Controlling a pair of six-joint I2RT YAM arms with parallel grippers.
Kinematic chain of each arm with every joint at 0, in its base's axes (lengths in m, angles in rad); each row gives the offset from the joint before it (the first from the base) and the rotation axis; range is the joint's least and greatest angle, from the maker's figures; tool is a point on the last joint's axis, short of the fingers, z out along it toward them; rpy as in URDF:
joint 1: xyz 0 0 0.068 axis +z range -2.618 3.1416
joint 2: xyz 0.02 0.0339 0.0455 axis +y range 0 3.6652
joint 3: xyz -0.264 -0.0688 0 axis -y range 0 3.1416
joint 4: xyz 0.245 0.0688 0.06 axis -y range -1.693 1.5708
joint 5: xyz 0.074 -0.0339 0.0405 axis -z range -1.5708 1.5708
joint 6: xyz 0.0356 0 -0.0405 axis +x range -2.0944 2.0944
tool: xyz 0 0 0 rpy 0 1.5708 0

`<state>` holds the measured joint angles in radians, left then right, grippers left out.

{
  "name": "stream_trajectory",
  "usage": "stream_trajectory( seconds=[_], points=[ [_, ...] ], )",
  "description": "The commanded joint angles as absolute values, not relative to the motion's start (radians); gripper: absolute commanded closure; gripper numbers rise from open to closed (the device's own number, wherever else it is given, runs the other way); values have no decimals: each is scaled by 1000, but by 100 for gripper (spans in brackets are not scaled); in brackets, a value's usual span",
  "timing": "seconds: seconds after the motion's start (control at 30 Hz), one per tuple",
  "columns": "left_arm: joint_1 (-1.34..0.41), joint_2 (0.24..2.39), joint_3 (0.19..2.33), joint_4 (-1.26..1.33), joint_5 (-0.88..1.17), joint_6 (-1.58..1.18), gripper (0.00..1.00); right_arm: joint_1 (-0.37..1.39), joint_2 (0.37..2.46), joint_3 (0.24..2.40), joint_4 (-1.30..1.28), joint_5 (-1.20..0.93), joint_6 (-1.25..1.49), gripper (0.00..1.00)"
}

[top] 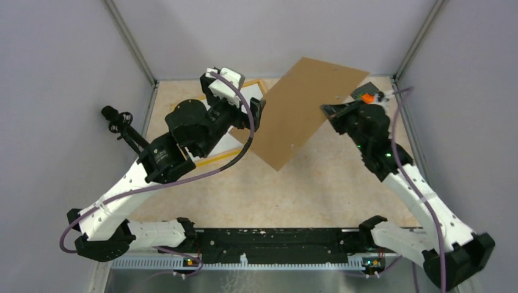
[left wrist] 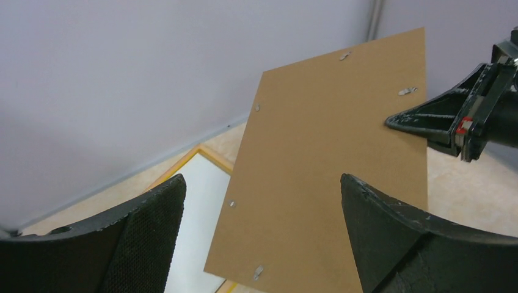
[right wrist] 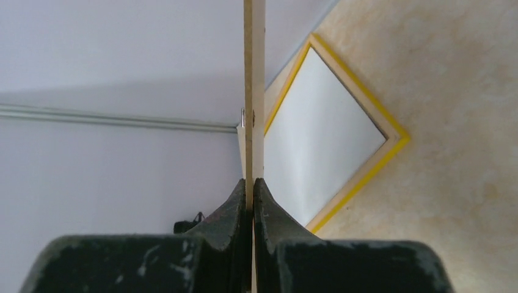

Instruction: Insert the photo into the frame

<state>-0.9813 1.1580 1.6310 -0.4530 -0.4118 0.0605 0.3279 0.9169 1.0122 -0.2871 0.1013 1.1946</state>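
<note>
The yellow-orange frame (top: 213,160) lies flat at the back left of the table, mostly under my left arm. It also shows in the left wrist view (left wrist: 211,155) and the right wrist view (right wrist: 366,174). A plain white surface (right wrist: 317,134) fills it; no building picture shows, so I cannot tell whether this is the photo. My right gripper (top: 330,111) (right wrist: 252,183) is shut on the right edge of the brown backing board (top: 305,110), holding it tilted in the air beside the frame. My left gripper (top: 253,116) (left wrist: 262,183) is open and empty, facing the board's (left wrist: 330,171) left edge.
Grey walls close the table on the left, back and right; the frame's far corner lies near the back wall. Small metal tabs (left wrist: 258,272) dot the board's rim. A black fixture (top: 119,122) stands by the left wall.
</note>
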Motion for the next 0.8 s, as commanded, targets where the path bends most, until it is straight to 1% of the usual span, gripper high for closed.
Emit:
stream_trajectory(
  seconds=[0.0,0.1,0.23,0.37,0.53,0.6,0.67,0.77],
  points=[
    [-969,1049,1471,-157,-568,164,1,610,1026,993,62,434,1311,100],
    [-963,992,1371,-63,-630,203,1,728,1149,973,210,646,1340,100],
    [-963,900,1251,60,-680,253,1,831,1347,997,344,850,1382,100],
    [-946,843,1162,106,-693,259,1,872,1504,1071,409,930,1420,100],
    [-926,804,1010,290,-734,349,1,912,1620,1113,502,1063,1441,100],
    [-915,802,1014,283,-722,347,1,920,1663,1128,548,1077,1451,100],
    [-889,799,1036,229,-701,301,1,932,1717,1172,554,1086,1447,100],
    [-845,781,1021,229,-653,274,1,950,1791,1242,554,1089,1456,100]
  ],
)
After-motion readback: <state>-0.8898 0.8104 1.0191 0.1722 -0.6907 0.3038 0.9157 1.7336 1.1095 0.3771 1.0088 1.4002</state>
